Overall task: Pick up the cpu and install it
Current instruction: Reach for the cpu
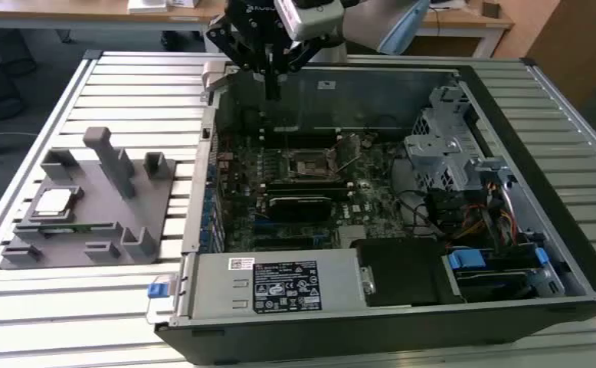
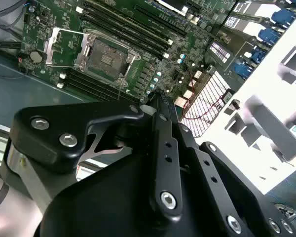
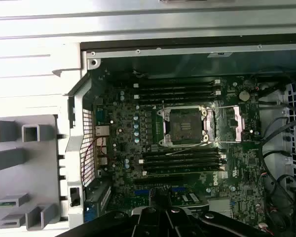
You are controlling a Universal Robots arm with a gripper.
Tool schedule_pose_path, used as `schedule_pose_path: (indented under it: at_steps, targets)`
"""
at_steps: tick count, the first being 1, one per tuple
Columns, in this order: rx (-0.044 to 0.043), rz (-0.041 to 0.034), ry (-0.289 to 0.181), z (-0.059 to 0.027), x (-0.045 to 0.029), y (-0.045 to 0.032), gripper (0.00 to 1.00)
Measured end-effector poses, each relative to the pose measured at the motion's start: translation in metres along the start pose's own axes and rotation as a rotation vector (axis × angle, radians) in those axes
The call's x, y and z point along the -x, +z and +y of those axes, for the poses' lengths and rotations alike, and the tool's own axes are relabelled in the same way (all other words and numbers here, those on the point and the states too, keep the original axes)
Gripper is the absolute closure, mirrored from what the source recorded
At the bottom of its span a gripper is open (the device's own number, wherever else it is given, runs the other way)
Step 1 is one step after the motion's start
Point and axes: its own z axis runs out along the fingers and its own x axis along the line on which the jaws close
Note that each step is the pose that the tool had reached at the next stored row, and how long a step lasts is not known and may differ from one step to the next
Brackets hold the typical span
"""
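**Currently: gripper empty above the case, cpu lying in its tray**

I am working from the exterior view, starting at its left. A grey plastic tray [image 1: 124, 230] sits on the slatted table [image 1: 73, 307]. The cpu [image 1: 56, 201], a small square chip with a silvery top, lies flat in a shallow pocket that seems shaped to stop it sliding. A thin green memory stick [image 1: 78, 228] lies just beside it on the nearer side. Upright posts [image 1: 109, 157] rise from the tray toward the view's right of the chip. The space straight above the chip is open.

Next along is the open computer case [image 1: 401, 307], lying on its side so the motherboard [image 1: 277, 184] faces up. My gripper [image 1: 273, 93] hangs above the case's far wall, well apart from the tray. Its fingers are pressed together and pinch nothing. I judge the pick-up has not yet begun.

In both wrist views the socket [image 3: 186, 126] is near the board's middle with its metal frame swung open, apparently so a chip can go in. Long memory slots flank it closely, but nothing stands over it.

At the view's right, a metal drive cage [image 1: 441, 146] and bundled cables crowd that side, leaving little room there.
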Motion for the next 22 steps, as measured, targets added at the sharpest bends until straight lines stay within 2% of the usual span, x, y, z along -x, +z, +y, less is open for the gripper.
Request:
schedule_pose_path:
  at_steps: [14, 16, 22]
  targets:
    - [0.0, 0.0, 0.0, -0.0003, -0.0045, 0.0, 0.89]
    - [0.0, 0.0, 0.0, -0.0007, -0.0096, 0.0001, 0.89]
    - [0.0, 0.0, 0.0, -0.0008, -0.0108, 0.0002, 0.89]
